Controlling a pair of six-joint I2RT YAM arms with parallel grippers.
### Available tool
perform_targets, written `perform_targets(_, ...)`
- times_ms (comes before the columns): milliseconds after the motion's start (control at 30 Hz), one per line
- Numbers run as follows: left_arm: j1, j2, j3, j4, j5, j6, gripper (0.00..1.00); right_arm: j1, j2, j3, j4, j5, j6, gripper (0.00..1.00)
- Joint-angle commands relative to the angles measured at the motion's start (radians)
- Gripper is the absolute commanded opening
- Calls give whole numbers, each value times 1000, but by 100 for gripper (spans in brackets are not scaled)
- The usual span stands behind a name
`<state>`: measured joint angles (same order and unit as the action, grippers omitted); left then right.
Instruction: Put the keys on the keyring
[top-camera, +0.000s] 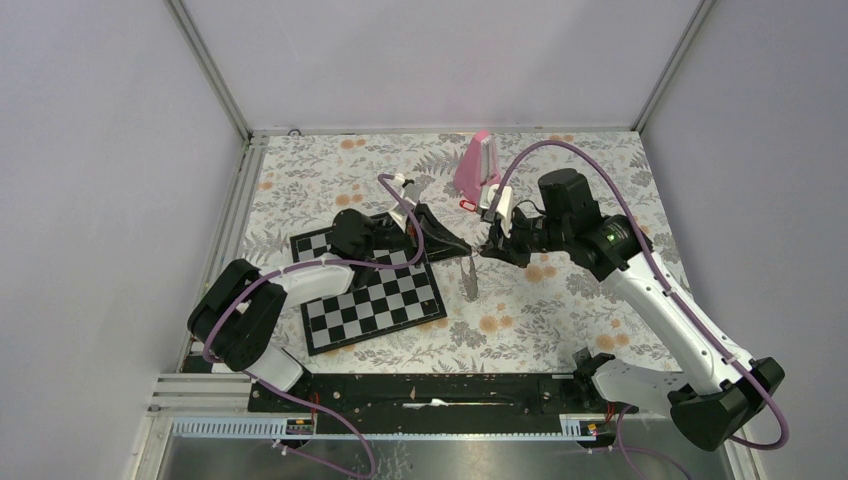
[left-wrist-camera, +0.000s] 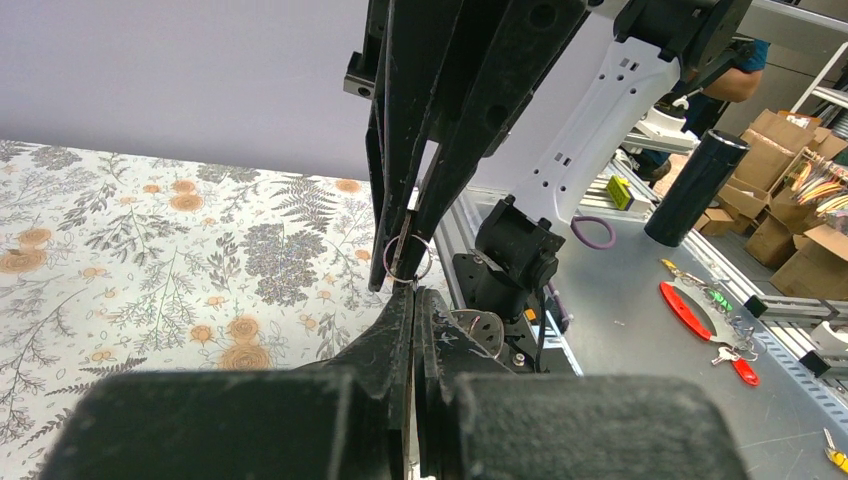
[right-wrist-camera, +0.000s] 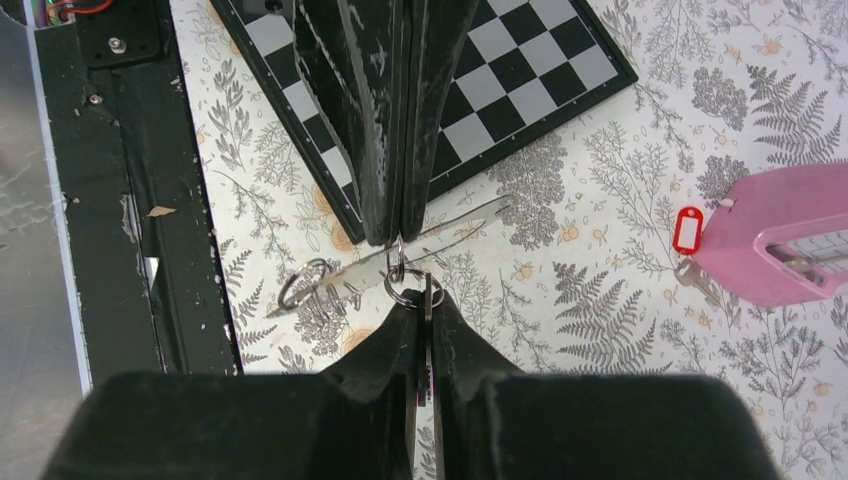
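Above the floral bench (top-camera: 560, 320), the right gripper (right-wrist-camera: 420, 300) pinches a small silver metal keyring (right-wrist-camera: 405, 287). The left gripper (right-wrist-camera: 397, 238), fingers pressed together, touches the ring's opposite edge. Below them a thin silver metal key (right-wrist-camera: 465, 222) hangs in the air, and the red-headed key (right-wrist-camera: 688, 230) lies just beside the pink metronome (right-wrist-camera: 780, 240).
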<state>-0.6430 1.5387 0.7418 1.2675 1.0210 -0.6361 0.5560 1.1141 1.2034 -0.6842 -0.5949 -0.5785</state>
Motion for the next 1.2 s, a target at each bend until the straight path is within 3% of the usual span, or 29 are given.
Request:
perform_targets(0,-10,-32,0,14,13,44,0,-4,30,65,-11,-40,4,8)
perform_targets(233,-9,-39,2,-33,4,87,1,-4,30,72,-29,32,-12,8)
perform_targets(400,-5,-46,9,-147,-30,175,31,-5,5,25,-43,187,-51,6)
perform_targets(700,36,-58,21,-308,-109,280,63,-7,9,-97,-42,366,-95,4)
perform_targets(900,126,-79,21,-361,-211,271,74,-6,73,-72,-33,324,-74,5)
perform_targets(1167,228,-67,49,-440,-221,246,83,-44,101,-88,-19,310,-57,6)
